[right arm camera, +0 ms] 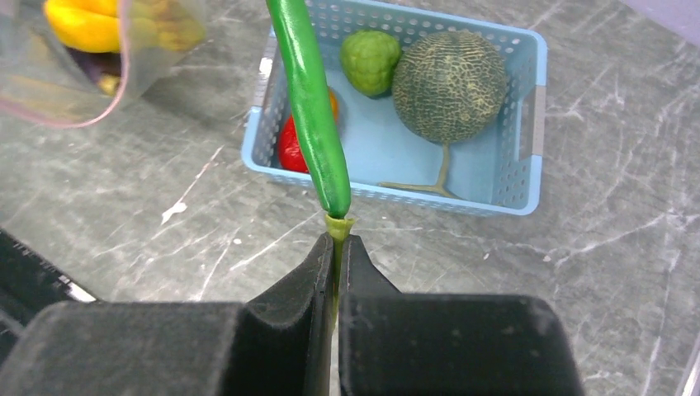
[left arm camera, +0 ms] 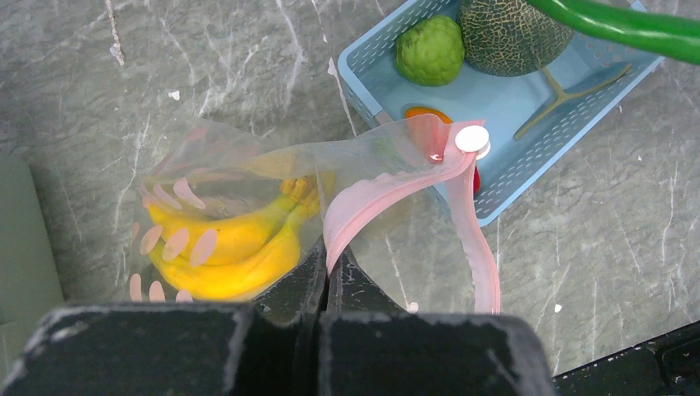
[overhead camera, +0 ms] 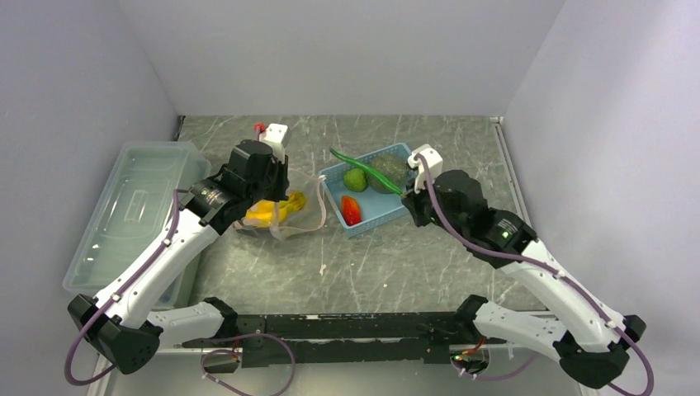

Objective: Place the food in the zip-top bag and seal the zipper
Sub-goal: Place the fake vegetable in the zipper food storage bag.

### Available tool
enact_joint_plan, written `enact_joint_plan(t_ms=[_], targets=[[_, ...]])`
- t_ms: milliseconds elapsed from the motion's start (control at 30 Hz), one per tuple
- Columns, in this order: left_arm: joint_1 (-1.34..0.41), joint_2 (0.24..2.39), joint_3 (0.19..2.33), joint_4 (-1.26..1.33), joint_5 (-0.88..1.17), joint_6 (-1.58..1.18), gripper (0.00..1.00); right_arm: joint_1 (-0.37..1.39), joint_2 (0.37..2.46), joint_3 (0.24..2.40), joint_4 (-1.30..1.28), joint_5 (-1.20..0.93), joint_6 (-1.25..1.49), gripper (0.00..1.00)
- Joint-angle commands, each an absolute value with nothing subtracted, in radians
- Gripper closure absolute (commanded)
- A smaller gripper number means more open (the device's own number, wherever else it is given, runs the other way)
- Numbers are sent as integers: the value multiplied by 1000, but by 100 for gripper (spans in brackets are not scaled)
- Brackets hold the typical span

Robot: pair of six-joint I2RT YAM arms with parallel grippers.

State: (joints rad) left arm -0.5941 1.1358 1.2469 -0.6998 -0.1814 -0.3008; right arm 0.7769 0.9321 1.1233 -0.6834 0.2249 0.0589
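The clear zip-top bag (left arm camera: 223,165) lies on the table with its mouth gaping and yellow bananas (left arm camera: 239,239) inside. My left gripper (left arm camera: 330,256) is shut on the bag's pink zipper (left arm camera: 388,190), holding one lip up. My right gripper (right arm camera: 336,243) is shut on the stem of the thin green vegetable (right arm camera: 312,107), which hangs above the light-blue basket (right arm camera: 495,202). In the basket sit a dark green round fruit (right arm camera: 448,85), a lime-green fruit (right arm camera: 370,59) and a red-orange fruit (right arm camera: 290,148). From above, the bag (overhead camera: 285,210) lies left of the basket (overhead camera: 334,177).
A large translucent bin (overhead camera: 124,214) stands along the table's left side, close to the left arm. Grey walls enclose the table at the back and both sides. Marbled table surface shows in front of the basket and bag.
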Motion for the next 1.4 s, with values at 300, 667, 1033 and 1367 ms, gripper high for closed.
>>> enact_joint_plan(t_ms=[300,667,1033,1367], targets=[[-590,1136,1254,-675,-235,-287,100,784,830,1264,-917,-135,10,100],[-591,1115,1253,-673,-237,-284,100,802,933,1314,-968,-252,-32,100],[-591,1120,1258,-676,-217,-282,100,908,1136,1411,-943,-163,-56,100],[-589,1126,1259,-678,-196,-281,100,1003,1330,1495,-905,-79,-107,100]])
